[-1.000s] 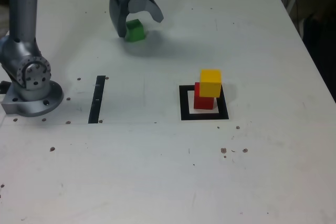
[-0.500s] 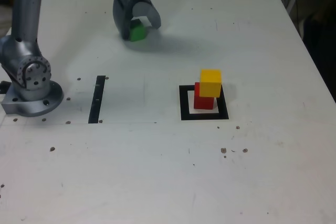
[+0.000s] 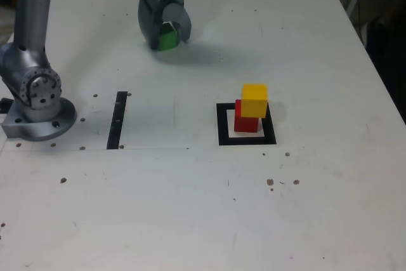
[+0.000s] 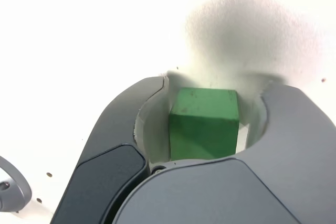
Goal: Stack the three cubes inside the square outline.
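Nearest in the exterior view is the white table [image 3: 152,207], its surface dotted with small dark specks and chips.

Beyond that, right of the middle in the exterior view, lies the square outline [image 3: 223,125], a thick black frame with a white centre. It encloses the red cube [image 3: 246,124], whose base sits within the frame on the white. The yellow cube [image 3: 254,101] is stacked on the red one, set a little over toward the exterior view's right. The two are touching, and the red cube's front shows below the yellow.

Well apart from the frame, toward the exterior view's left, lies a straight black strip [image 3: 117,120], with the arm's round grey base [image 3: 39,118] near it at that side.

Farthest back is the gripper [image 3: 169,41], pointing down at the table well outside the outline. The green cube [image 4: 203,124] is between its two curved jaws. They stand partly open, fairly narrow around the cube, and the wrist view shows a gap between the cube and one jaw. Whether the other jaw touches the cube, I cannot tell. A soft shadow spreads over the table beside them.
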You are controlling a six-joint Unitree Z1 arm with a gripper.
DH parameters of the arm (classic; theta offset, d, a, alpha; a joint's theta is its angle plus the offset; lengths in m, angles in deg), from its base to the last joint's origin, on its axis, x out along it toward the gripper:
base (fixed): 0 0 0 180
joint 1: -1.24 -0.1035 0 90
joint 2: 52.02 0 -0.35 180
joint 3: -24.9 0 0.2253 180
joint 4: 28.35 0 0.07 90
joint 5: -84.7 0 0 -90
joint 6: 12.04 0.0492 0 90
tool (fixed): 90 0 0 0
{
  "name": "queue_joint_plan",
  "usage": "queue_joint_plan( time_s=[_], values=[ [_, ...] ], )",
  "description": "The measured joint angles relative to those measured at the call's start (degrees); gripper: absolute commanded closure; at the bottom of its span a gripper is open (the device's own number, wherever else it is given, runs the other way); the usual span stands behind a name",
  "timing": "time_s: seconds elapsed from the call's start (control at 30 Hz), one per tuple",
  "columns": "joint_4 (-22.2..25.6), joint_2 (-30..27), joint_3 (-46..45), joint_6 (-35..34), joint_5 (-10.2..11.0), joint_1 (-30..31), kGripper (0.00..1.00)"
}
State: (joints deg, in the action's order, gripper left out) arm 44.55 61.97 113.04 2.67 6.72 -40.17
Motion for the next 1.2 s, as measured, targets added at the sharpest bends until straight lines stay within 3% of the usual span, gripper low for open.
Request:
queue_joint_plan(
  time_s=[0.27,0.57,0.93,1.2],
  values=[
    [3.18,-0.39,-0.11,-0.02,-1.62,1.42,0.83],
    [17.25,-1.99,7.05,0.37,-3.10,7.42,0.84],
    [31.65,-11.15,22.43,-0.90,-5.15,20.56,0.84],
    [34.44,-11.22,28.45,-6.27,-6.10,32.13,0.84]
  ],
)
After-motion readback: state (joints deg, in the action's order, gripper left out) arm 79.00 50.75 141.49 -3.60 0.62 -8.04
